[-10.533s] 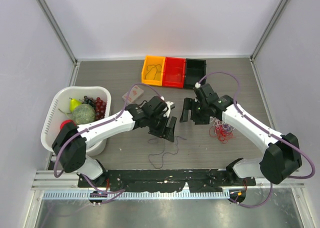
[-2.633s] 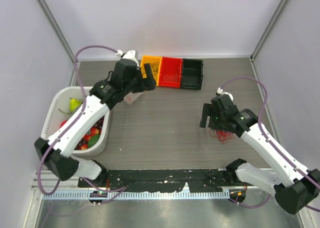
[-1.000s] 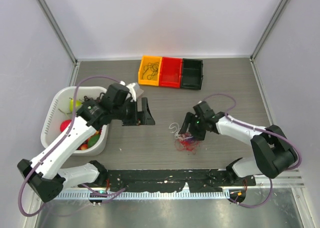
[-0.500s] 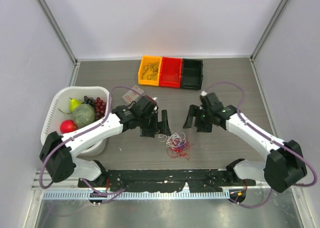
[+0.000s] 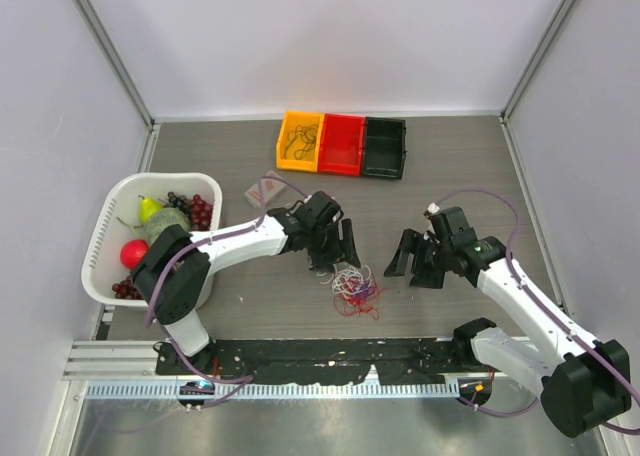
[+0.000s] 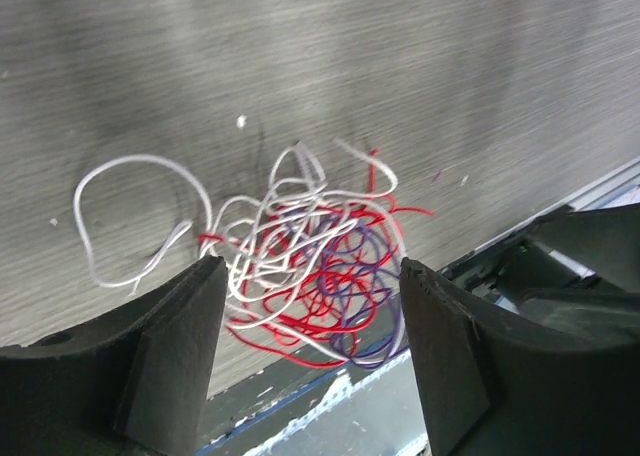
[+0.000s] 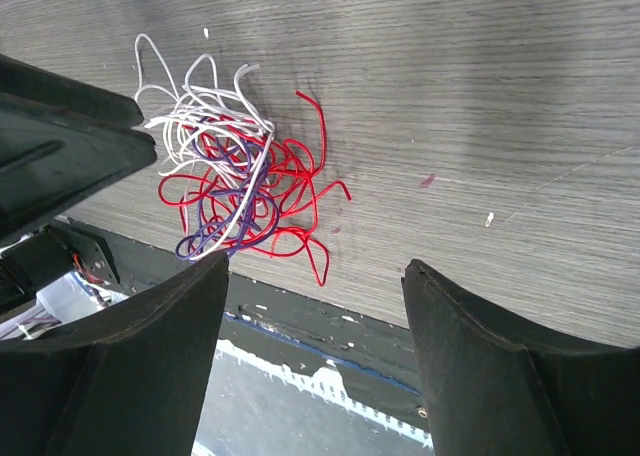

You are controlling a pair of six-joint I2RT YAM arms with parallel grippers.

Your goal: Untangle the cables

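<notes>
The cables, red, white and purple, are heaped as one knot by the table's front edge. The left gripper has been brought astride them, jaws spread, and the right gripper, also spread, drawn back, so nothing is gripped yet. A fruit basket, three bins and a small packet are set well apart, and the approach is left unblocked

A white plastic slotted basket sits at the left of the grey wood-grain table, holding a green pear, dark red grapes, a green melon and a red apple. At the far edge stand three small plastic bins touching in a row: orange, red and black. A small pink flat packet lies between basket and bins.
</notes>
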